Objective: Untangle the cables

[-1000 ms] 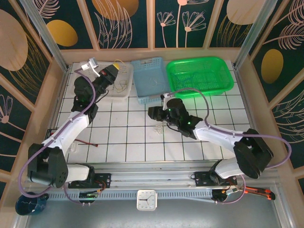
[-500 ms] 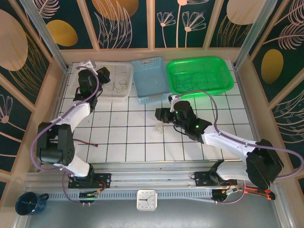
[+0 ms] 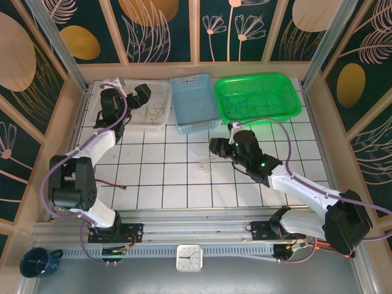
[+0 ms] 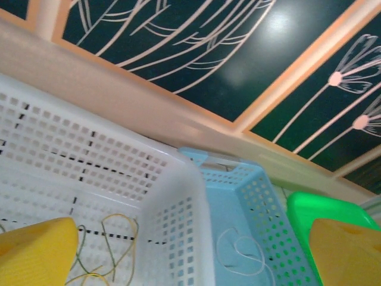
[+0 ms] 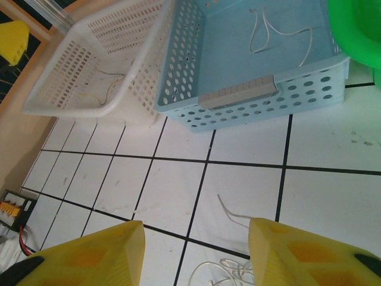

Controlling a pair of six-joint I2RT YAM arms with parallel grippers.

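In the overhead view we see the left pincer (image 3: 142,93) at the upper left of the frame, hanging over the white basket (image 3: 160,86). In its own wrist picture, its two yellow fingers (image 4: 37,253) sit at the bottom corners, spread very wide, with nothing between them and nothing touching them. Below the gap, in the lower left of that picture, a yellowish cable (image 4: 113,241) lies in loose loops on the basket's floor. To the right, a white cable (image 4: 238,253) lies curled in the blue basket (image 4: 262,196), near the bottom centre.

The right pincer (image 3: 215,148) is just right of centre in the overhead view, above the tiled table (image 3: 153,177). In its wrist picture the yellow fingers (image 5: 89,256) stand at the bottom edge, parted with a clear gap and holding nothing. Between them, at the very bottom of the frame, we see a loose white tangle (image 5: 229,269) on the table, with one end straying up across a tile. The fingers do not touch it. In the overhead view the tangle lies just below and left of this pincer. The green basket (image 3: 257,98) sits at the upper right.
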